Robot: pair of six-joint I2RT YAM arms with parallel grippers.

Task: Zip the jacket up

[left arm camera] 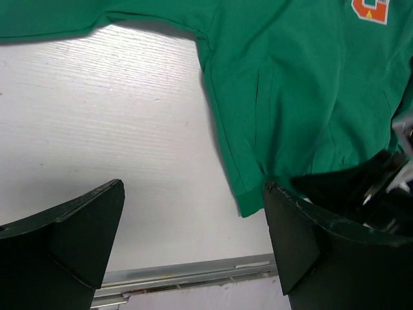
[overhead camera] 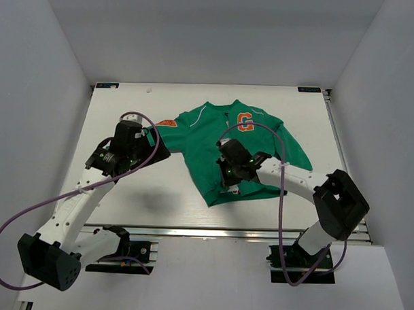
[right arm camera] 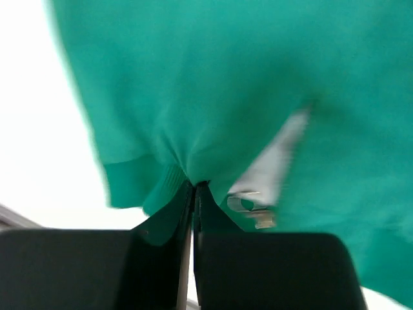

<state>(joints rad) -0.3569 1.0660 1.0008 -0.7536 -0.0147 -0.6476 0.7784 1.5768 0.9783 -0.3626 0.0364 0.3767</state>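
Small green zip-front jacket lies flat on the white tabletop, collar far, hem toward the arm bases, orange chest letter facing up. The front is not zipped at the bottom. The right wrist view shows a gap of pale grey lining between the two front panels, with a silver zipper pull just beside it at the hem.

Right end effector is fully closed, pinching a fold of green fabric at the ribbed hem, just beside the pull. It looks like a grip on cloth, not on the pull itself — my read is it's anchoring or tensioning the bottom edge so the teeth line up. That view is blurred, so I can't tell whether the slider is seated.

Left end effector is wide open and holds nothing. It hovers over bare tabletop next to the hem corner on its side, probably staged to pin the hem or take the pull.

Risk: hauling on a cloth-only pinch bunches the jacket rather than closing it. Task looks barely begun.
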